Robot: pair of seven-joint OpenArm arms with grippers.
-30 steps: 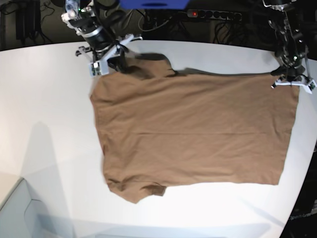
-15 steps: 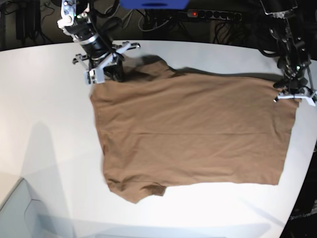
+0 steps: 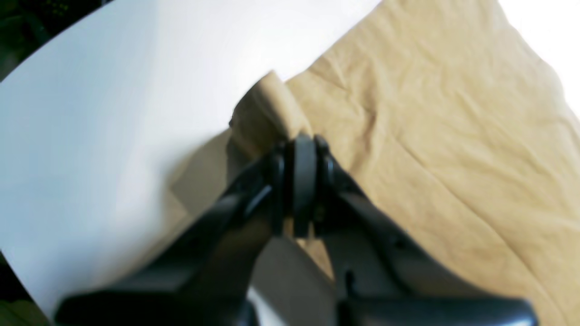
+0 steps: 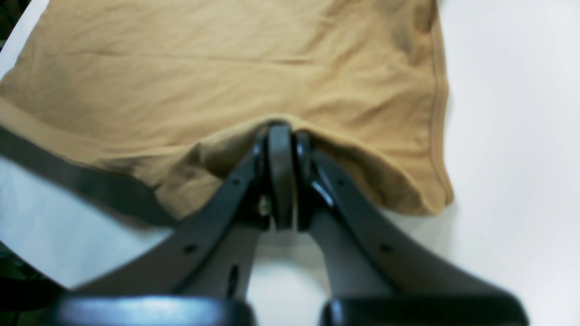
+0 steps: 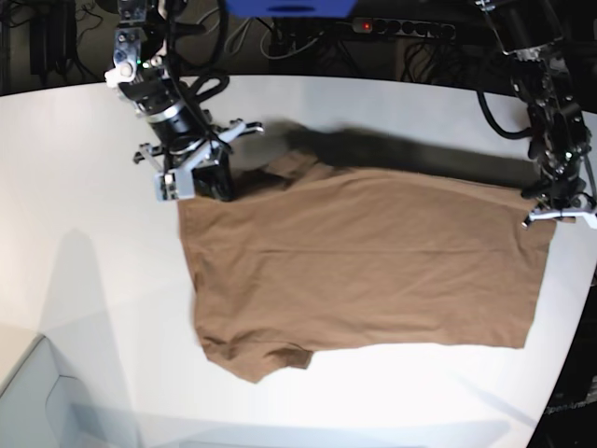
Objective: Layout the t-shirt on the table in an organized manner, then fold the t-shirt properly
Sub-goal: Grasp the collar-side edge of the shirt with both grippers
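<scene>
The tan-brown t-shirt (image 5: pixel 364 261) lies spread on the white table (image 5: pixel 84 187), with a sleeve at the near left. On the base view's left, my right gripper (image 5: pixel 199 187) is shut on the shirt's far-left edge. The right wrist view shows that gripper (image 4: pixel 280 131) pinching a raised fold of t-shirt (image 4: pixel 226 68) beside a sleeve hem. On the base view's right, my left gripper (image 5: pixel 550 217) is shut on the far-right corner. In the left wrist view the left gripper (image 3: pixel 301 142) holds a bunched corner of t-shirt (image 3: pixel 430 113) well above the table (image 3: pixel 113 113).
A power strip (image 5: pixel 401 28) with a red light and cables lies behind the table's curved far edge. A blue object (image 5: pixel 289 7) sits at the top. The table's right edge (image 5: pixel 580 308) runs close to the shirt. A pale ledge (image 5: pixel 37 392) is at the near left.
Both grippers have moved toward the near side, carrying the shirt's far edge with them. The cloth now covers less depth, and a wider shadow lies behind its far edge.
</scene>
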